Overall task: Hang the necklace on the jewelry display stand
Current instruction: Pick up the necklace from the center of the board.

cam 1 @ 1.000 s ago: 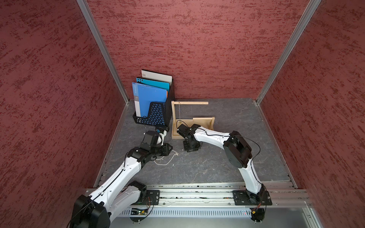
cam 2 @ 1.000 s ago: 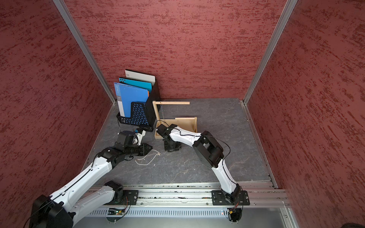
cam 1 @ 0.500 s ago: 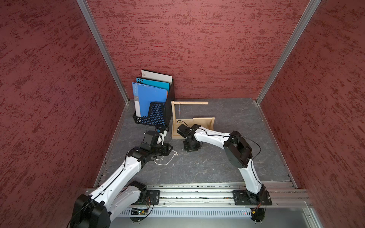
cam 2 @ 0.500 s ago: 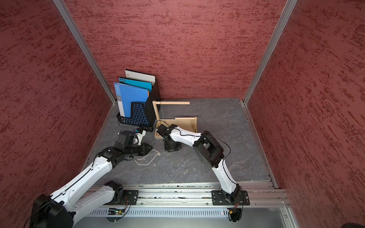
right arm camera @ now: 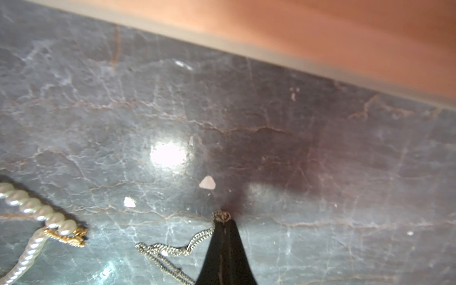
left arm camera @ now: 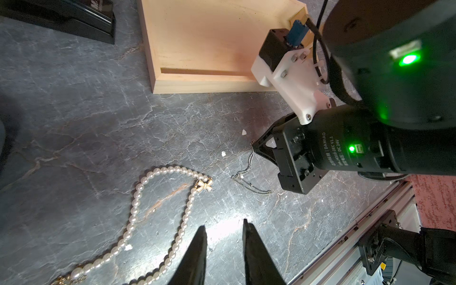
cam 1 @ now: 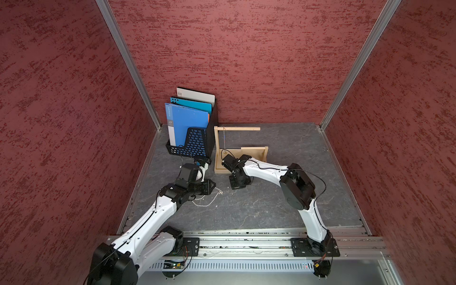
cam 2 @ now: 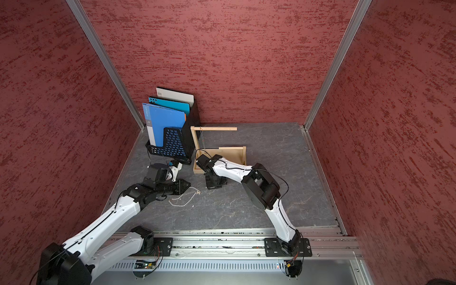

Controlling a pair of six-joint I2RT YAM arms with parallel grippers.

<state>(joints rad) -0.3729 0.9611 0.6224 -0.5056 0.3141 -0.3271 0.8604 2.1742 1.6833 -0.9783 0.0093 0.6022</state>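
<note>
The right gripper [right arm camera: 224, 221] pinches a fine silver chain necklace [right arm camera: 172, 251] on the veined stone tabletop [right arm camera: 320, 160]; the left gripper [left arm camera: 223, 228], tapered fingers parted, hovers beside the round pearl strand [left arm camera: 134, 204].

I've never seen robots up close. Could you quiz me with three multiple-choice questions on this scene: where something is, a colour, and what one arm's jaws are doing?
1. Where is the pearl necklace relative to the wooden stand?
A) on the tabletop, outside it
B) in its tray
C) over its crossbar

2. What colour is the front folder in the black rack?
A) yellow
B) blue
C) green

3. The right arm's jaws are:
A) wide open, empty
B) shut on the pearl necklace
C) shut on the thin chain

Answers:
1 A, the pearls lie on the grey surface.
2 B, it is plainly blue in both top views.
3 C, the right wrist view shows the tips together, pinching chain links.
</note>
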